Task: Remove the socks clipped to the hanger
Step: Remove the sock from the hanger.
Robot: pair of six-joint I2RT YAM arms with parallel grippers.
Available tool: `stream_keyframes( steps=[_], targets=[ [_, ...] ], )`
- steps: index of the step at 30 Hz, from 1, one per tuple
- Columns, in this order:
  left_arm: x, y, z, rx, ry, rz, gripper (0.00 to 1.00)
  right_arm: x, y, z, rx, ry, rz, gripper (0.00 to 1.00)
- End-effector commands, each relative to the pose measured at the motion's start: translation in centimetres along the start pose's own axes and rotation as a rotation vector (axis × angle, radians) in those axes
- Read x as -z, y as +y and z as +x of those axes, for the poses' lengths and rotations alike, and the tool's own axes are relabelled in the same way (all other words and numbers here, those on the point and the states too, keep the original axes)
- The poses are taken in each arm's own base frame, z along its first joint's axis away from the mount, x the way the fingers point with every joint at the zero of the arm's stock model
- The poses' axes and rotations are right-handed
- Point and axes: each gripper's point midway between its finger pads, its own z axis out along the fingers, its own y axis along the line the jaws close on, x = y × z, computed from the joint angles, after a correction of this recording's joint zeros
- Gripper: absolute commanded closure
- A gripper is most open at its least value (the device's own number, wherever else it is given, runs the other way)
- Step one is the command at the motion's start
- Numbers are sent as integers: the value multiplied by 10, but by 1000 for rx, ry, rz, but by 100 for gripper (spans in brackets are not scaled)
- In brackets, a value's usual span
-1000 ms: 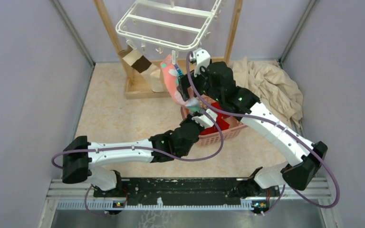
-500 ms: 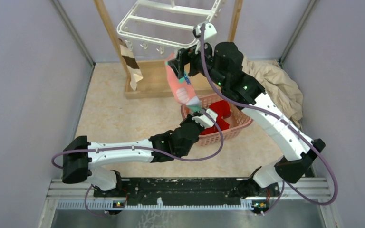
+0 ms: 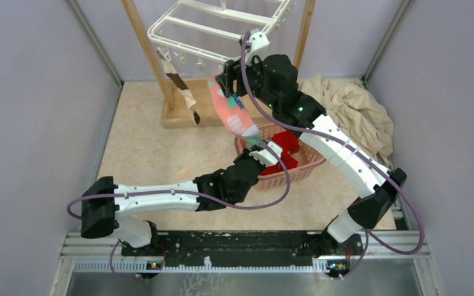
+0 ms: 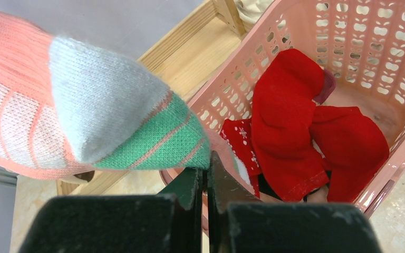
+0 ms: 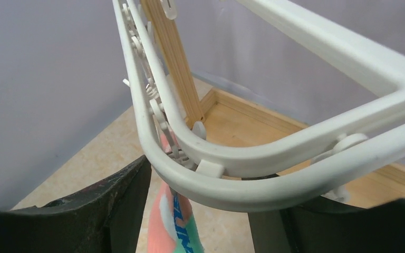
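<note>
The right gripper [image 3: 227, 79] has been climbing to the near rim of the white hanger [image 3: 210, 31]. Its fingers, still apart, are now straddling the clip [image 5: 211, 168] that is holding the pink sock [image 3: 231, 114] (narrowing, I judge, to squeeze it open). The left gripper [image 4: 206, 168] is keeping the sock's green toe clamped, stretching it down toward the pink basket [image 3: 296, 166], where red socks [image 4: 285, 116] are lying. A brown striped sock [image 3: 182, 92] is hanging further left.
</note>
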Motion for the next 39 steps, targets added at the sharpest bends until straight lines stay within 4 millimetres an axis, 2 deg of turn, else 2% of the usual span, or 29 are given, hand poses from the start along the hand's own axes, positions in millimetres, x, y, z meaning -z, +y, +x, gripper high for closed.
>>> stream_keyframes(
  steps=[1,8,16,29,39],
  targets=[
    [4,3,-8,42,-25,4,99,9,-1,-37,-10,-158,1,36],
    [2,1,-5,38,-22,7,99,6,3,-42,-23,-207,-24,37],
    [2,1,-2,34,-18,7,99,17,8,-53,-50,-295,-51,38],
    [2,2,-3,38,-18,7,99,7,15,-57,-64,-315,-89,42],
    [1,2,-2,34,-15,8,99,3,20,-56,-61,-309,-114,52]
  ],
)
